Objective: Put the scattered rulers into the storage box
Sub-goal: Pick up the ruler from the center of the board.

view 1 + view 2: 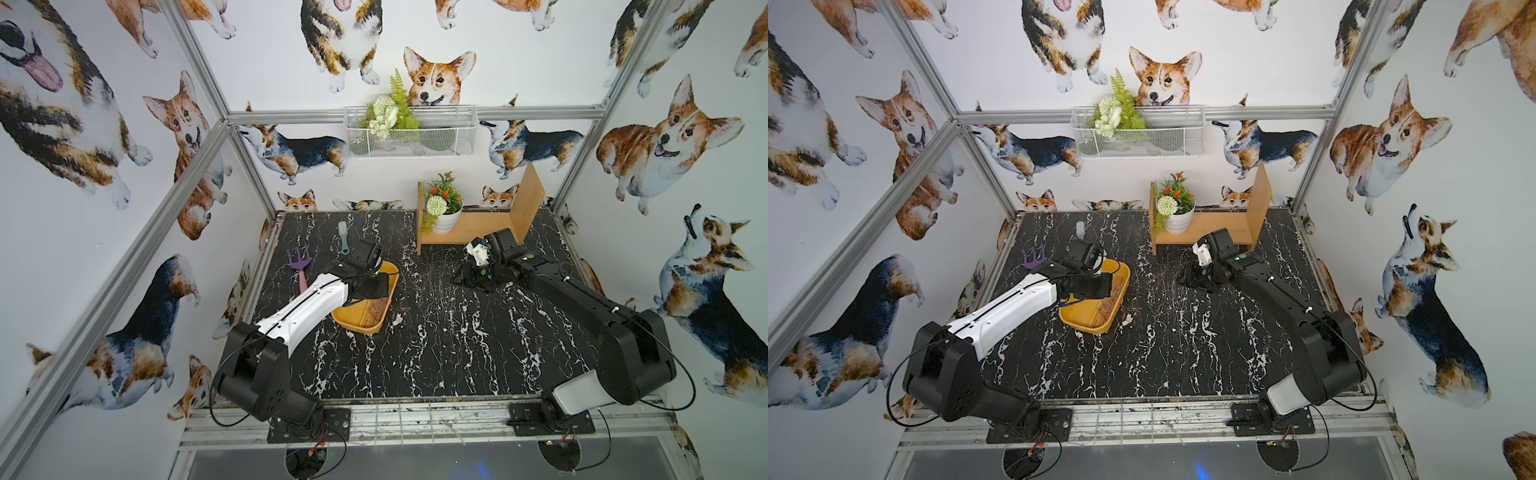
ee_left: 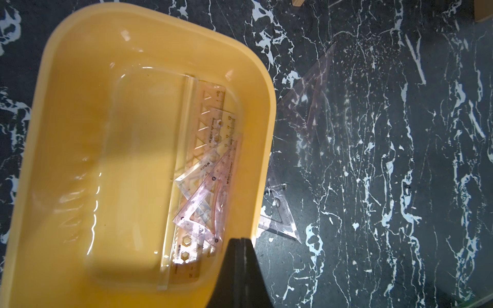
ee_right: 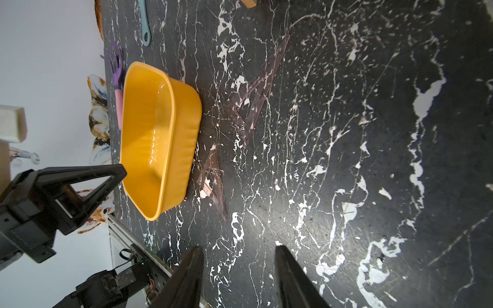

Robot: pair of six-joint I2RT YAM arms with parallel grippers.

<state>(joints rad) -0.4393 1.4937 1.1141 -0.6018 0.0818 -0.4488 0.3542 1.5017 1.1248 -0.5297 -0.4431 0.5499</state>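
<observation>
The yellow-orange storage box [image 1: 357, 323] [image 1: 1084, 326] [image 2: 66, 42] [image 3: 184, 120] sits on the left of the black marble table. Several clear rulers [image 2: 210, 149] [image 1: 376, 309] lie overlapping along one side of its floor. My left gripper [image 2: 241, 241] [image 1: 387, 283] hangs shut and empty over the box's rim. Two clear set squares lie on the table just outside the box: a large one [image 2: 309, 106] [image 3: 258, 98] and a small one [image 2: 280, 216] [image 3: 213, 181]. My right gripper [image 3: 238, 249] [image 1: 461, 276] is open and empty, low over the table to the right of them.
A purple toy fork [image 1: 300, 266] and a pale blue brush [image 1: 343, 237] lie behind the box at the left. A wooden shelf [image 1: 478, 226] with a potted plant [image 1: 442, 208] stands at the back right. A wire basket [image 1: 409, 133] hangs on the back wall.
</observation>
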